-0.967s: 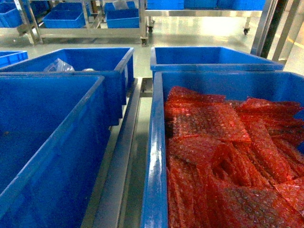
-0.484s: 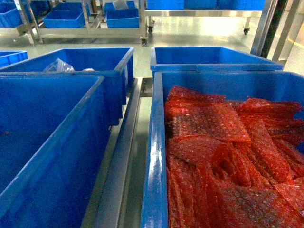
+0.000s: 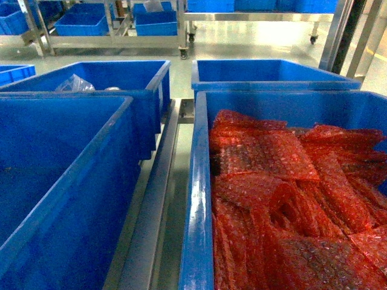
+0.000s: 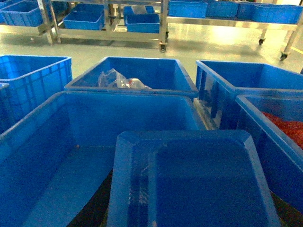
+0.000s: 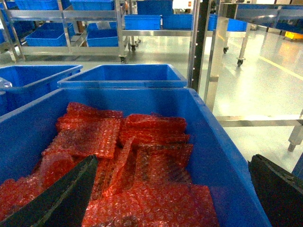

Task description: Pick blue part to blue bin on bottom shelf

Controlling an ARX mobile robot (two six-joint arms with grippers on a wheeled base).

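The blue part [image 4: 199,184] fills the near foreground of the left wrist view as a flat blue face with bevelled corners. It sits between the dark fingers [image 4: 92,213] of my left gripper [image 4: 194,208], which is shut on it. Behind and under it lies the blue bin [image 4: 57,142] with its plain blue inside, also seen in the head view as the blue bin [image 3: 54,157]. A steel rail of the bottom shelf [image 3: 154,199] runs beside it. My right gripper [image 5: 173,163] hangs open over the red bubble wrap. Neither gripper shows in the head view.
A like crate [image 3: 196,199] full of red bubble wrap [image 3: 284,199] stands to the right. Two more blue crates stand behind, one [image 3: 103,81] with a clear plastic bag [image 3: 75,83]. Steel rack posts [image 5: 215,52] rise at the right. Racks with further blue crates [image 3: 154,24] line the back.
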